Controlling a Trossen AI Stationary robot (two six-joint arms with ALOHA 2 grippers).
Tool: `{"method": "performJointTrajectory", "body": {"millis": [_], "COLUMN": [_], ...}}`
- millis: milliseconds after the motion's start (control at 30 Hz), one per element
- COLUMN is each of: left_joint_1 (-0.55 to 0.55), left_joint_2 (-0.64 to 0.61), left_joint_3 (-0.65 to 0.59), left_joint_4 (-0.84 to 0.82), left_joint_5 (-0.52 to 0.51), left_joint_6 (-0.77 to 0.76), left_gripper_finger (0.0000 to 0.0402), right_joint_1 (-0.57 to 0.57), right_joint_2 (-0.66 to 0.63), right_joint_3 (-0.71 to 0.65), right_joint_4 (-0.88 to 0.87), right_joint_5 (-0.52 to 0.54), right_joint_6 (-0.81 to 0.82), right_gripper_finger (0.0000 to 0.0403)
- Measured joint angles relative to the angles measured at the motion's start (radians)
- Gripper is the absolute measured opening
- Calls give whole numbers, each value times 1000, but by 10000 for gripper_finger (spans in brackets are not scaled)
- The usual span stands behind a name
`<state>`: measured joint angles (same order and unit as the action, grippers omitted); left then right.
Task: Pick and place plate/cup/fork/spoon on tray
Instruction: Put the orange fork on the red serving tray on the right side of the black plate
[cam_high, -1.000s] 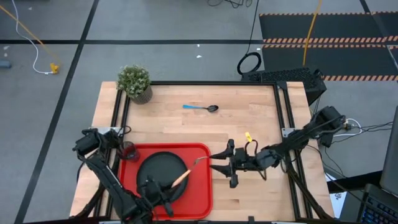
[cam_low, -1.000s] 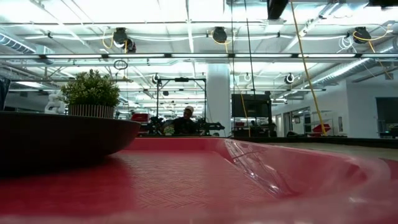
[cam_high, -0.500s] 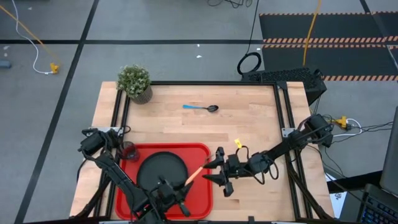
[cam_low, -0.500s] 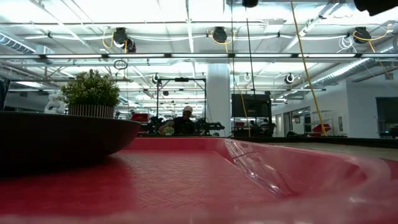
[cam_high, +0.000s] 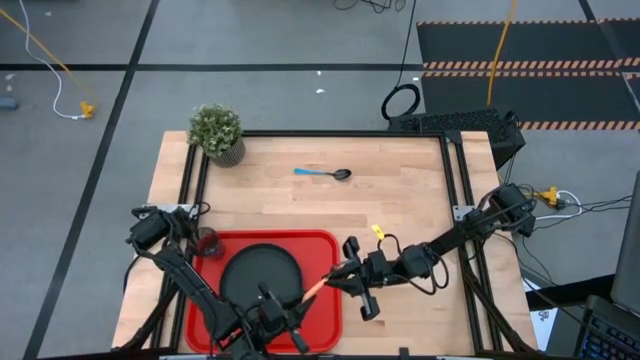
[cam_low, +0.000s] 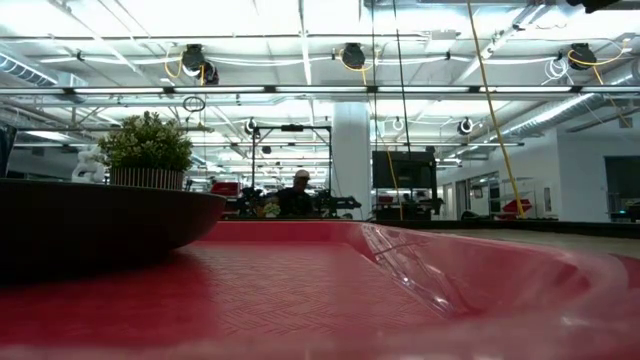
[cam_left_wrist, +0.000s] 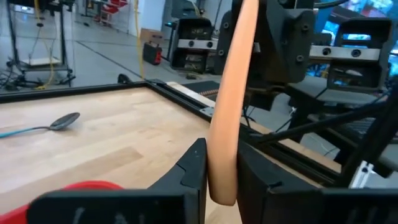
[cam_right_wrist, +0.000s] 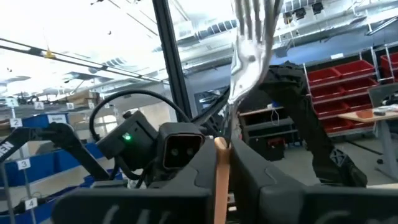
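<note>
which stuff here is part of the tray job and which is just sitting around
Job: tray, plate on it, cup at the tray's far left corner, fork held at both ends by left gripper and right gripper, spoon lying on the table.

Just there: potted plant, yellow tag on the right arm.

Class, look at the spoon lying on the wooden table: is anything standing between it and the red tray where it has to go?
Nothing visible. Only bare table lies between the spoon and the tray. The potted plant stands off to one side, clear of that path.
</note>
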<state>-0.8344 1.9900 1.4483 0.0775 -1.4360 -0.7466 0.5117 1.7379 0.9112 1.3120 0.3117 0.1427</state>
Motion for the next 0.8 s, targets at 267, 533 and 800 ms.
{"method": "performJointTrajectory", "body": {"millis": [267,533,800], "left_joint_1": [5,6,6], "left_joint_2": [0,0,0], "left_joint_3": [0,0,0], "left_joint_4": [7,8,60], "left_joint_5": [7,46,49], "left_joint_6": [9,28,70], "left_gripper_finger": [68,50,54], "right_joint_1": [-6,-6,-7], "right_joint_2": [-1,-1,0], "right_joint_3": [0,0,0], "right_joint_4": [-4,-13,-5], "right_joint_5": [-3,-15,-29], "right_joint_6": [-23,-36,-89], "right_gripper_finger": [11,74,145]}}
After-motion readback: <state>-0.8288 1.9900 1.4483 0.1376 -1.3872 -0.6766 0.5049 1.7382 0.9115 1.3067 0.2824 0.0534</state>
